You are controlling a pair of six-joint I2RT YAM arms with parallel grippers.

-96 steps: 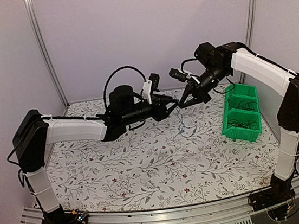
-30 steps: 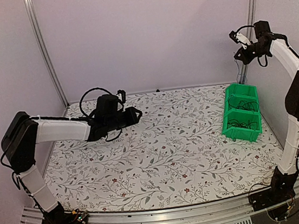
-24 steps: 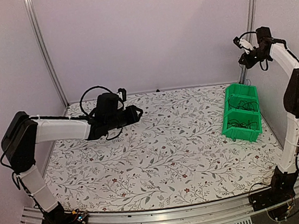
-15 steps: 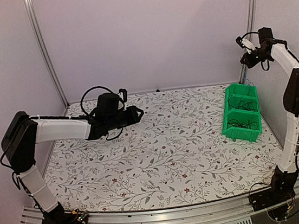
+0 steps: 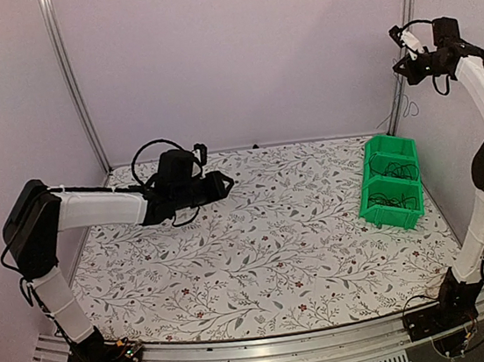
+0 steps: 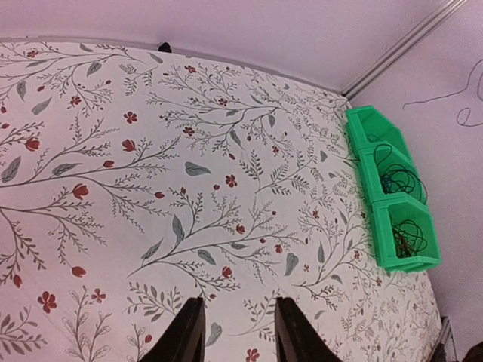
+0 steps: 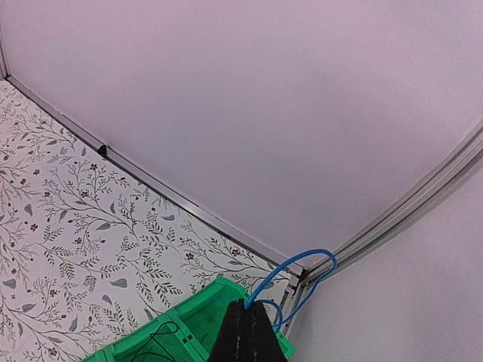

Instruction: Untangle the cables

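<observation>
Right gripper point(image 7: 243, 305) hangs high by the back right corner, jaws pinched on 1 blue cable point(image 7: 290, 271), above the green bins point(image 6: 355, 132). Looks like the sorting step. Next: lower it, drop it into a compartment w/o snagging. Left gripper point(image 6: 238, 303) is over the surface point(image 6: 151, 151), jaws part-open, empty. Bins: 3 compartments, 2 w/ coiled cables point(image 6: 400, 177).

Shows a white desk point(image 5: 260, 258) patterned with grey leafy sprigs and small red flowers; bright green bins point(image 5: 388, 216) holding black cables point(image 5: 392, 163); one bright blue cable point(image 7: 315, 253); white-and-black arms point(image 5: 104, 207); pale lilac walls point(image 5: 236, 58).
</observation>
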